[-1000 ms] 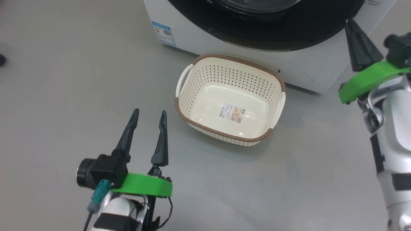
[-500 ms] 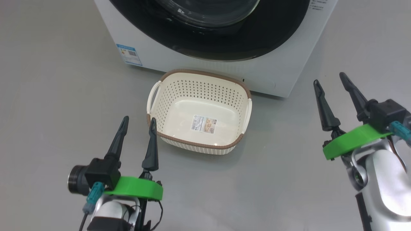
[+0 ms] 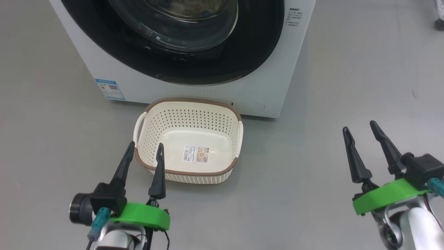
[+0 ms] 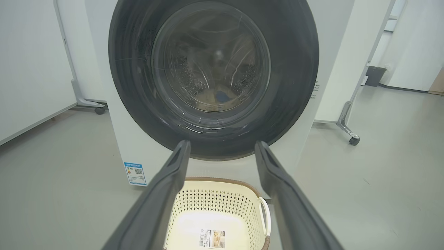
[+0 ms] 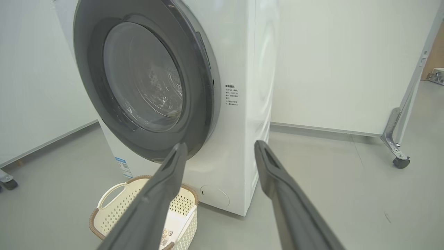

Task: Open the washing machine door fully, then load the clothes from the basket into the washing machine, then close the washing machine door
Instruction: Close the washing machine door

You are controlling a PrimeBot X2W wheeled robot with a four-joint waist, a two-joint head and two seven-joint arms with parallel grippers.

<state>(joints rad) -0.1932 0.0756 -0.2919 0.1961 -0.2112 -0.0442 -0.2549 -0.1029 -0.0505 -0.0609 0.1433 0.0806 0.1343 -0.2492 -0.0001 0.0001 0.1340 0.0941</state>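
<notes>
Change: right end effector (image 3: 359, 125), a second ago fingers together by washing machine door (image 4: 211, 62), now withdrawn, fingers apart, empty; left end effector (image 3: 145, 144) likewise apart. Door shut, basket (image 3: 187, 121) empty, clothes (image 4: 215, 99) inside drum (image 4: 187, 76). Task looks complete.

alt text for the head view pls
An empty cream basket sits on the grey floor in front of a white washing machine whose black-rimmed door looks shut. The left gripper at lower left and the right gripper at lower right are both open, holding nothing.
</notes>
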